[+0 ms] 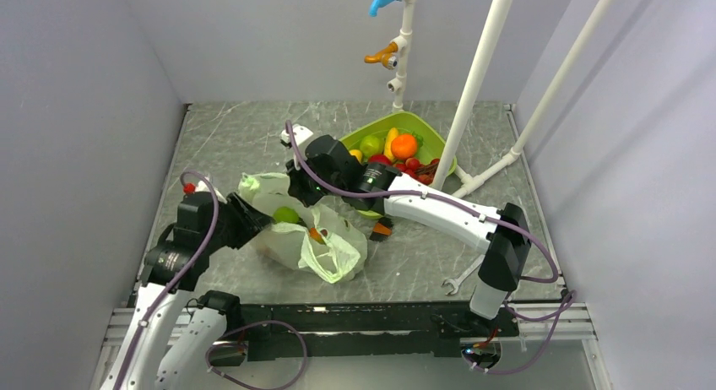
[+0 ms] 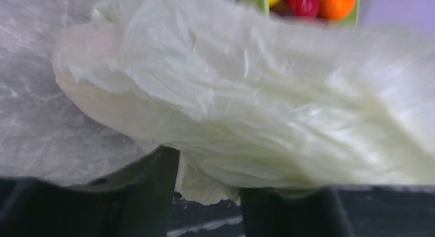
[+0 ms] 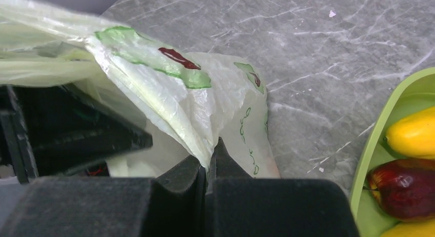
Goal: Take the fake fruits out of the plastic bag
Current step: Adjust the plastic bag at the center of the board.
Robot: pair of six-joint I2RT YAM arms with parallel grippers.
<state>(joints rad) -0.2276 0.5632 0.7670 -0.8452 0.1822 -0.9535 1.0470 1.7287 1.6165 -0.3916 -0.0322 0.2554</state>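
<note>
Surface: grey marbled table [image 1: 245, 137]
Bag: a thin, translucent pale-green plastic bag [image 1: 333, 251] lies crumpled left of the middle of the surface, toward the near edge, with its mouth gaping upward
In the bag: a round green fake fruit [image 1: 285, 214] shows in the opening, and a small orange-and-green piece [image 1: 315, 234] sits just beside it
Outside the bag: a small brown-orange piece [image 1: 382, 230] lies on the surface just right of the bag, near the tray
Right arm: the right gripper [image 3: 208, 168] has its jaws fully closed, pinching a fold of film at the bag's far edge
Left arm: the left gripper [image 2: 208, 188] is at the bag's left side, fingers apart, with film bulging into the gap; whether they press it cannot be told
Tray: a lime-green plastic tray [image 1: 371, 124] toward the far right edge holds orange, green, yellow and red fruits
Tool: a silver spanner [image 1: 460, 280] lies near the near right corner
</note>
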